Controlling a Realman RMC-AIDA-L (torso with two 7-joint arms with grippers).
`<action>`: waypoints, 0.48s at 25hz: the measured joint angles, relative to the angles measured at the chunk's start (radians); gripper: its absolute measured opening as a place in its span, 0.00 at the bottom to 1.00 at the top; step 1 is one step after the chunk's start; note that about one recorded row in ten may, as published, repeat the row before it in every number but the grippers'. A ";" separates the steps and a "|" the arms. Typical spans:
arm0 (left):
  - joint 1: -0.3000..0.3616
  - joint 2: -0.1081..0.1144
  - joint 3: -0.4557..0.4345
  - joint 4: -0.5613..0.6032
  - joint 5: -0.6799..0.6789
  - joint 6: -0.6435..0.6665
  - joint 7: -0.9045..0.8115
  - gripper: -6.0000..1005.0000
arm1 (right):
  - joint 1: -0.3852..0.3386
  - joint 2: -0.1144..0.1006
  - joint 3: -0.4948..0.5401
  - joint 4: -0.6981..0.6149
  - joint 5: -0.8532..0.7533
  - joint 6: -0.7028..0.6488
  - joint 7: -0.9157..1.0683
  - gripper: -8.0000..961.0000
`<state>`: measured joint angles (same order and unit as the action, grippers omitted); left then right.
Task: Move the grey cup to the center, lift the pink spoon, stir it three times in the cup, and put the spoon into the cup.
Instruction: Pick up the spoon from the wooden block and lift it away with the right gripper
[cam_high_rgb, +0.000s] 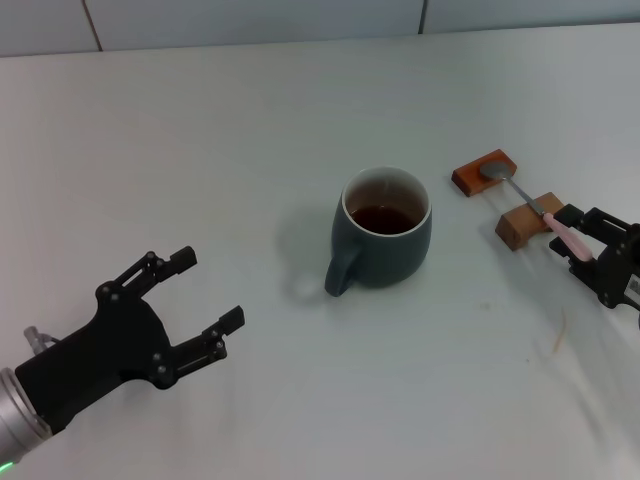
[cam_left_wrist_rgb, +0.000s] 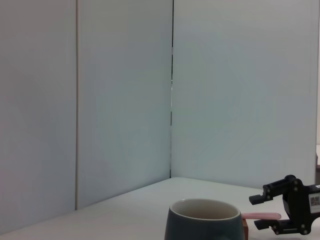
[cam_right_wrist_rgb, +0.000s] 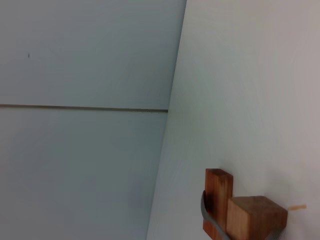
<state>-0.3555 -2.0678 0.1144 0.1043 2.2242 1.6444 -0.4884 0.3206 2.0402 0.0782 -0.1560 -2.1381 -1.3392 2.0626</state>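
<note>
While the right end effector (cam_high_rgb: 572, 232) is sitting at the pink handle of the pink spoon (cam_high_rgb: 540, 213), its fingers are standing on either side of that handle, and whether they are already pinching it or only bracketing it is something I cannot tell. The spoon is lying across two wooden blocks (cam_high_rgb: 508, 199), its metal bowl resting on the farther block and its neck crossing the nearer one, to the right of the grey cup (cam_high_rgb: 383, 236). That cup is standing upright on the white counter (cam_high_rgb: 200, 150), roughly in the centre, dark liquid inside, handle pointing toward the robot and a little to its left. The left end effector (cam_high_rgb: 195, 315) is hovering low over the counter, well apart from the cup, with its fingers spread and nothing between them.

To my eye, the main risk is lying in the grasp: the handle is slim and is being taken near its tail, so a loose or off-centre pinch could let the spoon pivot or slip as it is rising. A lift that is dragging sideways could tip or shove the small blocks. Later, entering the cup too low or too fast could splash liquid or nudge the cup off its spot.
</note>
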 joint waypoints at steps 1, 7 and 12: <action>0.000 0.000 -0.001 0.000 0.000 0.000 0.000 0.86 | 0.000 0.000 0.000 0.000 -0.001 0.000 0.000 0.54; -0.002 0.002 -0.003 0.000 0.000 0.000 0.000 0.86 | 0.002 0.001 0.000 0.000 -0.004 0.003 0.004 0.49; -0.004 0.002 -0.004 0.000 0.000 -0.001 0.001 0.86 | 0.001 0.007 0.003 -0.001 -0.002 0.014 0.007 0.39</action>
<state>-0.3591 -2.0661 0.1101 0.1042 2.2240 1.6433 -0.4878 0.3218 2.0472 0.0809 -0.1565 -2.1401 -1.3257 2.0700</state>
